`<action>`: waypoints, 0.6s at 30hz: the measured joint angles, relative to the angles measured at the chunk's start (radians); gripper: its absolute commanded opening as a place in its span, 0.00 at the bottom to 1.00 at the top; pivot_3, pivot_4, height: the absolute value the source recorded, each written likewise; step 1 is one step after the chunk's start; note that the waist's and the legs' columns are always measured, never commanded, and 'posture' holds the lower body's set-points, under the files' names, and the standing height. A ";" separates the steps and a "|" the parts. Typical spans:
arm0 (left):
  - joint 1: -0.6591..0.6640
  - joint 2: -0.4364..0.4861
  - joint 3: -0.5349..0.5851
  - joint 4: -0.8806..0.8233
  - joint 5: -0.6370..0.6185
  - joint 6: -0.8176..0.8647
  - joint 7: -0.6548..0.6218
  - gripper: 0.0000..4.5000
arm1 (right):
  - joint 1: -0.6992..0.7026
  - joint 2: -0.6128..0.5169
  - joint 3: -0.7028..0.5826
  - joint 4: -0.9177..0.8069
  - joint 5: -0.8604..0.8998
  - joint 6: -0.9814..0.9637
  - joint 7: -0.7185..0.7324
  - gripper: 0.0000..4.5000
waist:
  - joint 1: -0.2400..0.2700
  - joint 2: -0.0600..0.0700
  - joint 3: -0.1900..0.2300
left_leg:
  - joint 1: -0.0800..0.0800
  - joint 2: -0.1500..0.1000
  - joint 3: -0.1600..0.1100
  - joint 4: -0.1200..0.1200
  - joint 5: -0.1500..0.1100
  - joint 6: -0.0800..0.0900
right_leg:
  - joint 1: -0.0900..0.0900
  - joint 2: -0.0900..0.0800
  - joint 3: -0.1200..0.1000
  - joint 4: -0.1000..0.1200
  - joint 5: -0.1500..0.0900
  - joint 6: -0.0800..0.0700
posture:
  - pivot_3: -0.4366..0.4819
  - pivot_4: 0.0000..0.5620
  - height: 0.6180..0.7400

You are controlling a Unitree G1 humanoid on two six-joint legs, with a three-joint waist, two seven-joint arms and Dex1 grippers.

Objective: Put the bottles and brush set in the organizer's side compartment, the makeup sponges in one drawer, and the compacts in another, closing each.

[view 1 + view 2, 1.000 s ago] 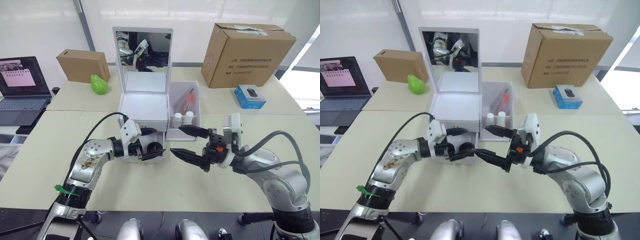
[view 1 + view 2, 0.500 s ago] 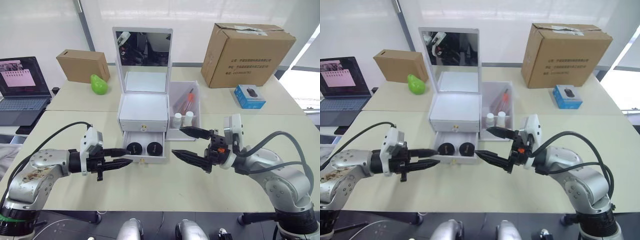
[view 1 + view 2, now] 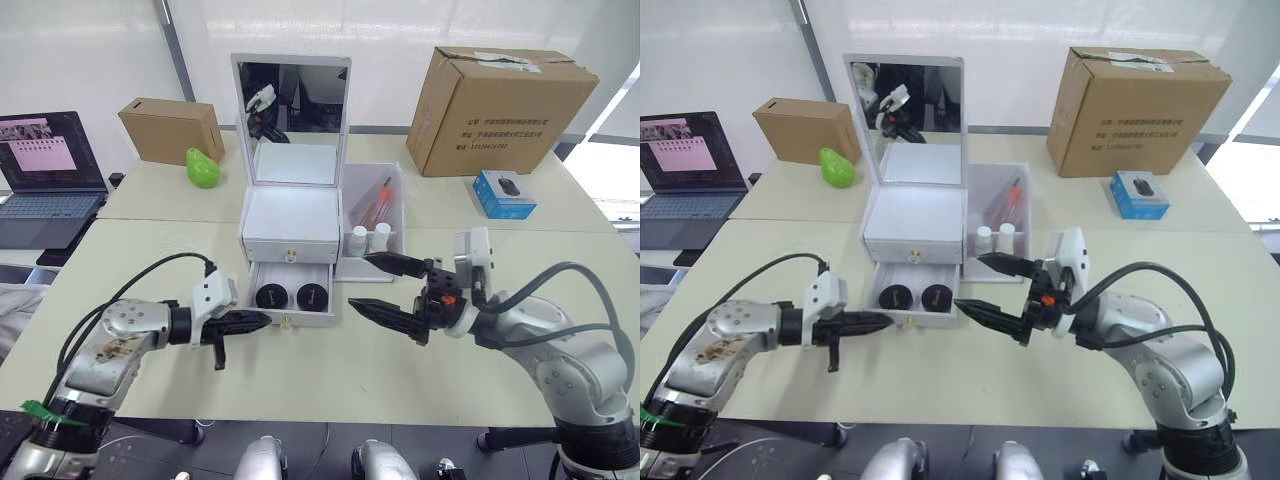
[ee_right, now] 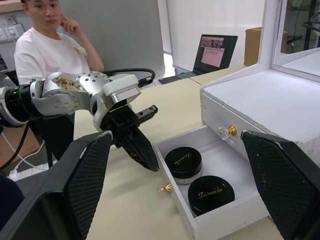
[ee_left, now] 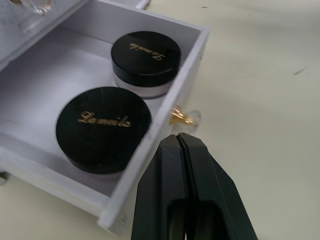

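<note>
Fingers of my left gripper (image 3: 262, 321) are pressed together into one black point. Just past that point sits the small gold knob (image 5: 181, 116) of the lower drawer (image 3: 291, 297), close but not touching. The drawer is pulled out toward me. Right behind the knob, inside the drawer, lie the two compacts (image 5: 103, 127), side by side. They are round, flat and shiny black on top, with gold writing and a pale rim.

My right gripper (image 3: 388, 287) has its two fingers spread wide apart, holding nothing. It hangs just beside the drawer's other front corner. Close past it stands the side compartment (image 3: 371, 215), a low, open white bin on the organizer (image 3: 290, 222). The brush set (image 3: 374, 204) leans inside it, long way running away from my gripper, tips up at the back. Two small white bottles (image 3: 368, 238) stand upright at the near end.
</note>
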 measured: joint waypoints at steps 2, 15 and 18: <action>-0.018 -0.015 -0.001 0.021 0.010 -0.012 0.013 0.01 | 0.007 -0.001 -0.001 -0.003 0.000 0.002 -0.008 1.00 | 0.000 0.000 0.000 | 0.000 0.000 0.000 0.000 0.000 0.000 | 0.000 0.000 0.000 0.000 0.000 0.000 | 0.48 0.27 1.00; -0.202 -0.206 -0.027 0.208 0.125 -0.051 0.195 0.01 | 0.017 -0.009 -0.012 -0.023 0.001 0.003 -0.033 1.00 | 0.004 0.000 0.000 | -0.001 -0.001 -0.001 0.002 0.000 0.000 | 0.001 0.001 0.000 0.001 0.001 0.002 | 0.48 0.27 1.00; -0.210 -0.229 -0.038 0.237 0.139 -0.069 0.204 0.01 | 0.017 -0.010 -0.021 -0.024 0.001 0.003 -0.035 1.00 | 0.002 0.000 0.000 | -0.001 0.000 -0.002 0.002 0.000 0.000 | 0.001 0.002 0.000 0.001 0.001 0.002 | 0.48 0.27 1.00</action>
